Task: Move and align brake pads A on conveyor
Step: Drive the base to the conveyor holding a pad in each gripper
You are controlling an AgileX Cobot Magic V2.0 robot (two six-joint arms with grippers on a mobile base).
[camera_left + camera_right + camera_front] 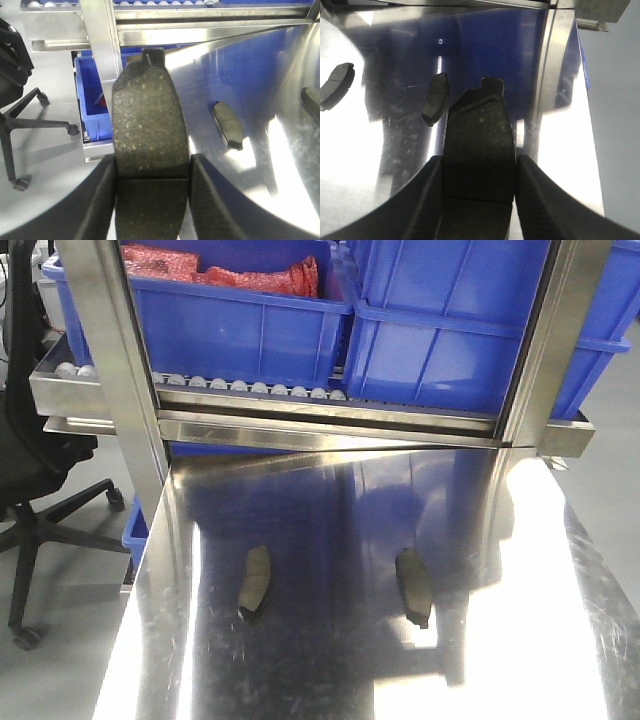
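— Low in the left wrist view, what sits between the fingers?
— The left end effector [152, 161] is clenched on a brake pad [149, 115], notched end pointing up-frame. The right end effector [479, 160] grasps a second pad [479, 120] likewise.
— And the others?
— Mid-frame in the front view, on the steel counter [520, 640]: a left pad [255, 583] and a right pad [414, 586], well apart.

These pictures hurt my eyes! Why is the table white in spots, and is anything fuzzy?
Front view: glare whitens patches of the steel table, mirroring the blue bins; both lying pads look sharp. Left wrist view: the pad in the left pincer is crisp, glare lower right. Right wrist view: the pad in the right pincer is dark, glare at left.
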